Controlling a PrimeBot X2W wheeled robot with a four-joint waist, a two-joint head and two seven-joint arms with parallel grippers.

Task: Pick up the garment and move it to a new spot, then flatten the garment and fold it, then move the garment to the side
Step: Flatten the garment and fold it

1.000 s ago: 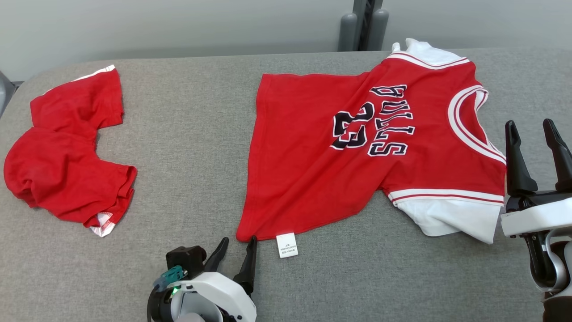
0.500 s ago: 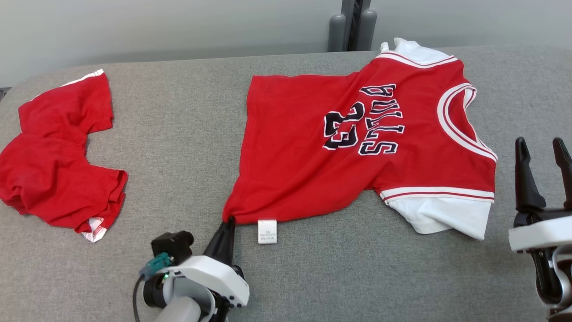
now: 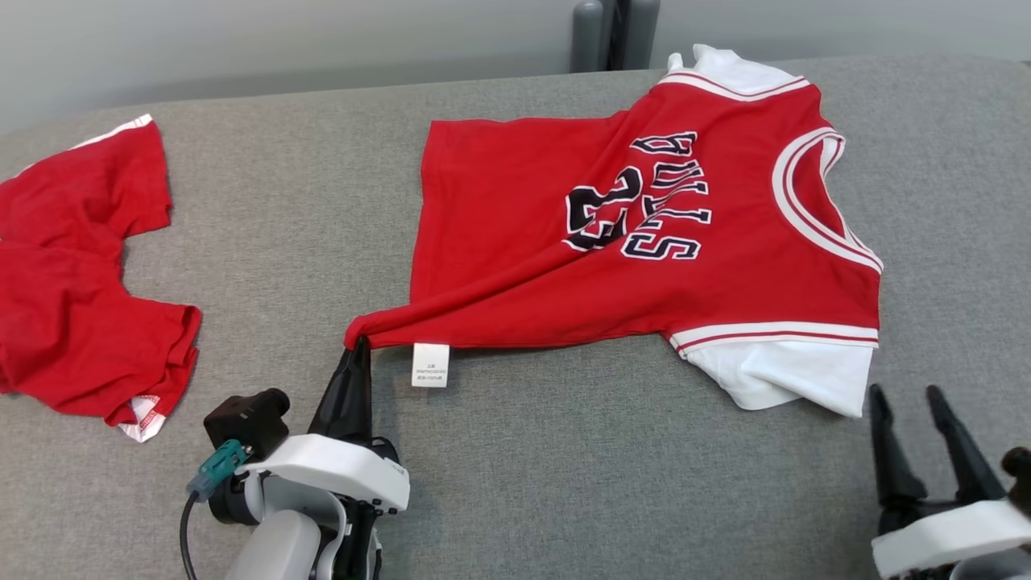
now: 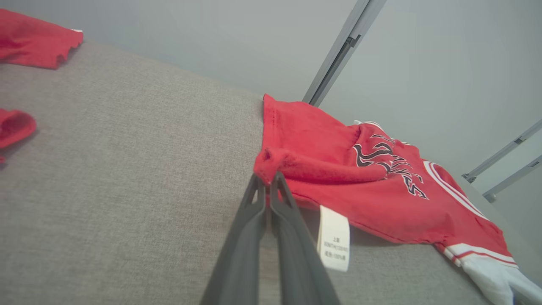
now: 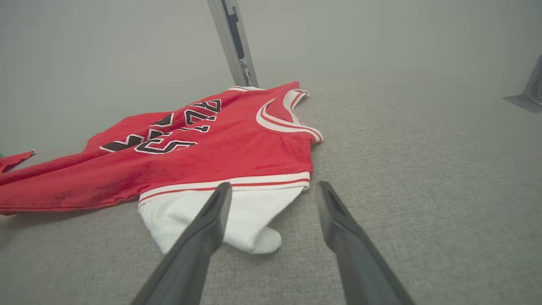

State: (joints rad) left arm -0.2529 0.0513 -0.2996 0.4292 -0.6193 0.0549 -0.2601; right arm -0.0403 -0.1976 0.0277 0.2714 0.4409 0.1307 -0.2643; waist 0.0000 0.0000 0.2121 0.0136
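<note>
Left claw (image 3: 358,348) closed on the near-left hem corner of a red jersey (image 3: 564,266) of soft knit with black lettering, drawing that corner into a raised peak leftward above the grey fabric-covered counter (image 3: 282,201). The jersey lies right of centre, its long axis along the counter's length: hem toward the left edge, collar toward the right. A white care label (image 3: 430,364) hangs beside the pinched corner. Right claw (image 3: 906,395) stands open and empty, just short of the near white sleeve (image 3: 789,379), which lies directly ahead of it. The collar end is nearer the right arm. A second red garment (image 3: 72,306) lies crumpled at the left edge.
</note>
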